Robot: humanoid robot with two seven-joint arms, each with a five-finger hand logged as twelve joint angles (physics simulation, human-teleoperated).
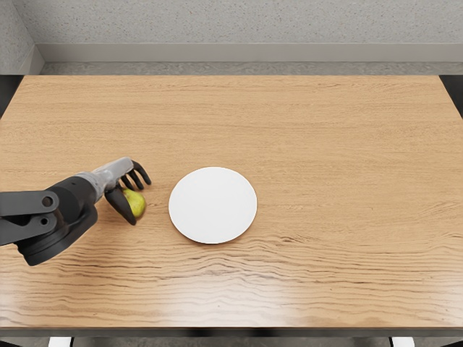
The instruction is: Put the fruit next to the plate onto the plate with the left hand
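Wood-grain table (304, 275), its near edge running along the bottom of my view, grain wavy and darker toward that edge, paler and straighter toward the far side. Top looks flat and somewhat glossy. Beyond the far edge, a strip of grey floor (239, 68), a pale baseboard (246, 51), then a speckled grey wall (239, 20); a second wall meets it in the far-left corner. My left arm comes in low from the left, dark joint housing first, grey forearm after. My left hand (129, 189) sits at the near-left of the table, fingers (139, 176) curled and hooked over the far side of the fruit (136, 203), thumb laid across its near-left side, so the fruit is cupped in my grip. Fruit is small and yellow-green, low at the tabletop, just left of the plate (213, 204) and not touching it. Plate is round, plain white, lying flat near the table's middle.
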